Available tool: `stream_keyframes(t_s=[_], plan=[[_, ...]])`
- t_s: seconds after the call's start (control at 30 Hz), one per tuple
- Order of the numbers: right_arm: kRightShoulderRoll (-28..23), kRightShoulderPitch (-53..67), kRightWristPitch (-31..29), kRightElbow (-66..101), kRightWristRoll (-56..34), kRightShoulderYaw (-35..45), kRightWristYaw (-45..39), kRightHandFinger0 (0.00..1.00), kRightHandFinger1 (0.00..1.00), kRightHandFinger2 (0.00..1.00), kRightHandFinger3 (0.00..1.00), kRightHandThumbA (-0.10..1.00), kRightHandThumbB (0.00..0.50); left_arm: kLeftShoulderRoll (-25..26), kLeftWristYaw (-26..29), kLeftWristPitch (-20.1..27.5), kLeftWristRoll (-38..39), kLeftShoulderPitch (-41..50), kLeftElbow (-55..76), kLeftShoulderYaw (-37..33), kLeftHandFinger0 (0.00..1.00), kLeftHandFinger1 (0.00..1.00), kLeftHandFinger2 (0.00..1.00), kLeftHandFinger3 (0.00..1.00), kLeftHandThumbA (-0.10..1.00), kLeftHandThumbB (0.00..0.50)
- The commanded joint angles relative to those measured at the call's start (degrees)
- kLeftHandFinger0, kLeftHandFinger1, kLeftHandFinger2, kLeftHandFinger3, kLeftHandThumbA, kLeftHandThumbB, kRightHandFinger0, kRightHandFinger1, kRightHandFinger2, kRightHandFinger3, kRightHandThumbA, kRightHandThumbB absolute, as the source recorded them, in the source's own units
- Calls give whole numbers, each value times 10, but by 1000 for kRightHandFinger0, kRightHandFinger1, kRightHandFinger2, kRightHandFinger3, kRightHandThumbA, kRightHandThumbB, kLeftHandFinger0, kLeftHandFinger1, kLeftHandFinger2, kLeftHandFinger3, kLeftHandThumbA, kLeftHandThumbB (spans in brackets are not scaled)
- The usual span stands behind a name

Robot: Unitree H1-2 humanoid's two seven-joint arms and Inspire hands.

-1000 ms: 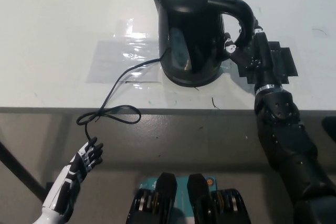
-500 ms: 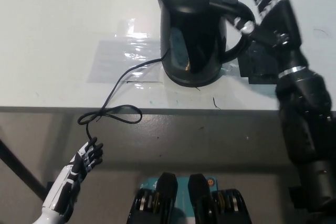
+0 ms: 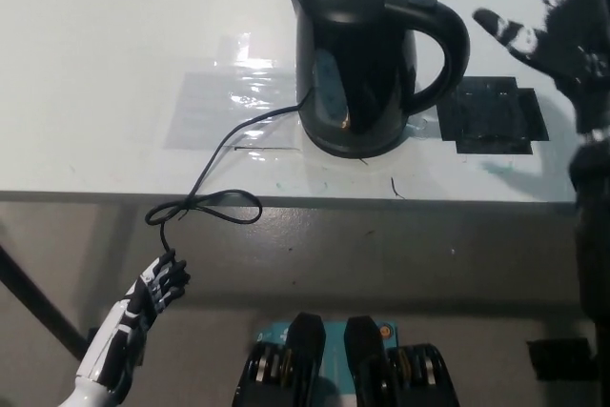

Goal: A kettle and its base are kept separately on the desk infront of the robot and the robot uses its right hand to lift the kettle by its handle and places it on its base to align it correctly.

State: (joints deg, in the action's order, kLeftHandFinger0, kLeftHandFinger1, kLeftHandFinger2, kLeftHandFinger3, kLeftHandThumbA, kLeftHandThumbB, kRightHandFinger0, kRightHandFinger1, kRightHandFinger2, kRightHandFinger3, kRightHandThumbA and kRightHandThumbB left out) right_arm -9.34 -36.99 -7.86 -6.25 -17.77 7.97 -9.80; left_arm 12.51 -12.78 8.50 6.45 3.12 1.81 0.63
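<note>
your black right robot hand (image 3: 562, 21) hangs open-fingered beside the glossy black plastic kettle (image 3: 367, 59) standing mid-counter (image 3: 114, 35), so treat that rigid, likely slippery, top-heavy body carefully and take it only by its arched handle (image 3: 440, 30), white left robot hand (image 3: 157, 288) idle below the edge.

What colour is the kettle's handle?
Black, like the rest of the kettle; the handle shows clearly in the head view.

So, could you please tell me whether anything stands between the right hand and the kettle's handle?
Nothing visible does. The right hand is open, off to the right of the kettle, with only bare desk and a black taped patch below the gap to the handle. The left hand hangs below the desk edge.
</note>
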Motion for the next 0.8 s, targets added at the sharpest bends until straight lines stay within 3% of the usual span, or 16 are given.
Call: stream_keyframes(t_s=[0.0,0.2,0.33,0.4,0.53,0.67,0.77], plan=[[-22,99,4,337,166,27,36,1000,1000,1000,1000,1000,500,16,1,17,-4,-13,10,10,1000,1000,1000,1000,1000,180],[-35,285,-79,400,137,47,-5,1000,1000,1000,1000,1000,500,16,0,23,-6,-9,11,10,1000,1000,1000,1000,1000,173],[-38,420,-90,391,115,41,-20,1000,1000,1000,1000,1000,500,18,1,22,-9,12,23,11,1000,1000,1000,1000,1000,165],[-41,446,-95,380,110,35,-24,1000,1000,1000,1000,1000,500,19,0,20,-8,16,27,12,1000,1000,1000,1000,1000,155],[-39,483,-140,303,120,11,-29,1000,1000,1000,1000,1000,481,23,7,29,-25,7,14,13,1000,1000,1000,1000,1000,191],[-38,494,-146,215,131,-5,-22,1000,1000,1000,1000,1000,500,24,6,35,-22,2,10,14,1000,1000,1000,1000,1000,193],[-38,479,-168,156,149,-11,-14,1000,1000,1000,1000,1000,473,20,3,33,-6,0,10,19,1000,1000,1000,1000,1000,192]])
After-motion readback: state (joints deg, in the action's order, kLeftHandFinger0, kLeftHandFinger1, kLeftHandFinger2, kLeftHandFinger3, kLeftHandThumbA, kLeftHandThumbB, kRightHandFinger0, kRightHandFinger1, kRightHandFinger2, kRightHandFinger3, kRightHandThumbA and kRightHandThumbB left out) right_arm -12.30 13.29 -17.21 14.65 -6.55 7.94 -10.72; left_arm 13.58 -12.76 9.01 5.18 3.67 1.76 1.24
